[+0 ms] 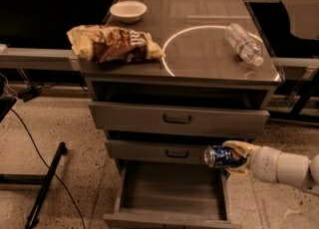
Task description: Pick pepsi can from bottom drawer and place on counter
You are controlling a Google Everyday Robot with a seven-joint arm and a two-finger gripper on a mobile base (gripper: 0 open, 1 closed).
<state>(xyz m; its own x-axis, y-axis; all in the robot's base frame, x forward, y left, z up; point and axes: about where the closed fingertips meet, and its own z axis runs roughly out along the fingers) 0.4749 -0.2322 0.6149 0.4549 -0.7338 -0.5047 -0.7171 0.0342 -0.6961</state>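
Observation:
The blue pepsi can (218, 156) lies sideways in my gripper (233, 158), which is shut on it. The can is held in the air above the right side of the open bottom drawer (169, 193), in front of the middle drawer's right end. The drawer's grey inside shows nothing in it. My white arm comes in from the lower right. The counter (199, 49), with its thin white circle, is well above the can.
On the counter lie a chip bag (114, 44) at the left, a white bowl (128, 10) at the back left and a clear water bottle (243, 44) at the right. The two upper drawers (177, 119) are shut. A black cable and stand (45, 183) lie on the floor at the left.

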